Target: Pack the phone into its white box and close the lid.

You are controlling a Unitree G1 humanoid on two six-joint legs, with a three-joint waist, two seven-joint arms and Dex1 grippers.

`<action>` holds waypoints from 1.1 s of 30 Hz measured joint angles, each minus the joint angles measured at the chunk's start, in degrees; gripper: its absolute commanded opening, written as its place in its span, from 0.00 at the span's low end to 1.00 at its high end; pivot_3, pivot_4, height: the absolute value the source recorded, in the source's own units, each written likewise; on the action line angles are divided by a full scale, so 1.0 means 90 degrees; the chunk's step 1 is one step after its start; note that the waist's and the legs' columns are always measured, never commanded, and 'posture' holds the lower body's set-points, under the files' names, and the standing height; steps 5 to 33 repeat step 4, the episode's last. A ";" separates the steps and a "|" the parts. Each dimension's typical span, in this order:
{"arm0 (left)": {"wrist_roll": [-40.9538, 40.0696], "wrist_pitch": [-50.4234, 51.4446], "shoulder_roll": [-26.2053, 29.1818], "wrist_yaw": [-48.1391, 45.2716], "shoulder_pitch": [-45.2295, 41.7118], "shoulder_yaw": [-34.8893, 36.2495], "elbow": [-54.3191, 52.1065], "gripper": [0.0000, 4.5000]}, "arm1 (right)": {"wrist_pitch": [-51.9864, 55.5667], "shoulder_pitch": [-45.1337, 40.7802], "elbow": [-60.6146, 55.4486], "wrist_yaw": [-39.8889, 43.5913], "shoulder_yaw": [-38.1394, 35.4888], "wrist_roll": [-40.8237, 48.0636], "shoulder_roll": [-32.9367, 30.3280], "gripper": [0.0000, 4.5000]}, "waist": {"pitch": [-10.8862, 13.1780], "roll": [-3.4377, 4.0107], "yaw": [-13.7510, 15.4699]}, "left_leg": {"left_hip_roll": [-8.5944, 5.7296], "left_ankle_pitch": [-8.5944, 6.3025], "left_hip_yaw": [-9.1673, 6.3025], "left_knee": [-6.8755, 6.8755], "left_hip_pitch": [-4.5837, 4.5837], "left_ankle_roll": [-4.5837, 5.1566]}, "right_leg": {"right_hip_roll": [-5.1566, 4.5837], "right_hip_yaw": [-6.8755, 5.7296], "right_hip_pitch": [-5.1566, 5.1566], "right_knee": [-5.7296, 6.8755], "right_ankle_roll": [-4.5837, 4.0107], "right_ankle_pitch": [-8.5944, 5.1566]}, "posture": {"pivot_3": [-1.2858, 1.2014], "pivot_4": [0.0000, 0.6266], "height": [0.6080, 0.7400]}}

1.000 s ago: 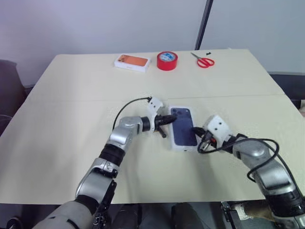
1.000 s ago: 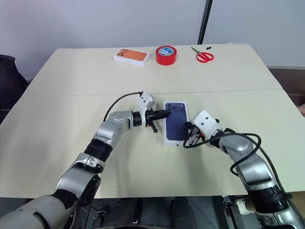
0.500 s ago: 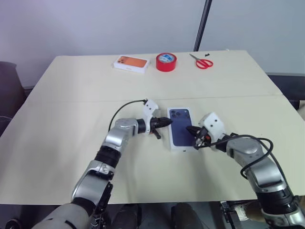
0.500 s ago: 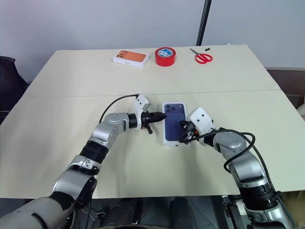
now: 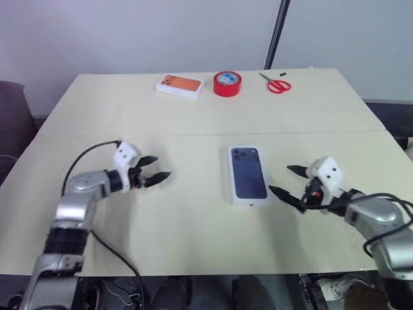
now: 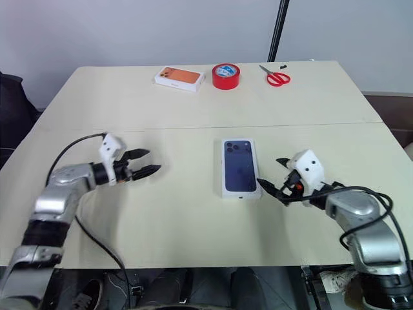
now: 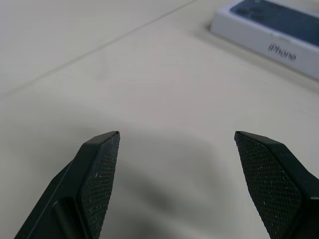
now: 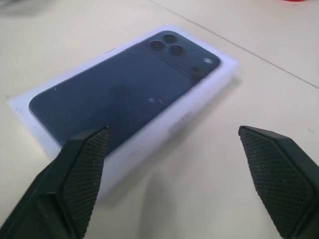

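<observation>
Left eye view: pale beige table with a flat white cardboard box, the white box, lying near the middle, long side pointing away from the robot. On top of it the lid, white cardboard with a dark blue phone picture and a camera cluster at the far left corner, sitting fully down and square. Real phone hidden; impossible to tell if inside.

Left gripper well apart from the box, on the left, hovering over bare table, black fingers spread wide, holding nothing. Right gripper just beside the near right corner of the box, also spread wide and empty, one fingertip close to the box wall, contact not clear.

Along the far edge: a white box with an orange top, a red roll of tape and red-handled scissors, all well apart from the grippers. Behind the table a thin black pole.

Left wrist view: two textured black fingers far apart over bare table, and a white side wall of the box with grey "iPhone" lettering, a detail too small in the head views.

Right wrist view: printed lid close, three lenses of the picture visible, finger pads wide on both sides, nothing between them.
</observation>
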 measured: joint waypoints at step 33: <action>-0.0209 0.0139 0.0219 0.0081 0.0467 0.0351 -0.0491 0.86 | -0.0116 0.0235 -0.0069 0.0200 -0.0207 0.0086 -0.0178 0.99 | 0.0000 0.0000 0.0031 | -0.0001 -0.0009 0.0000 0.0001 0.0001 0.0015 | -0.0001 0.0001 0.0002 -0.0002 0.0000 0.0000 | 0.52 0.24 1.00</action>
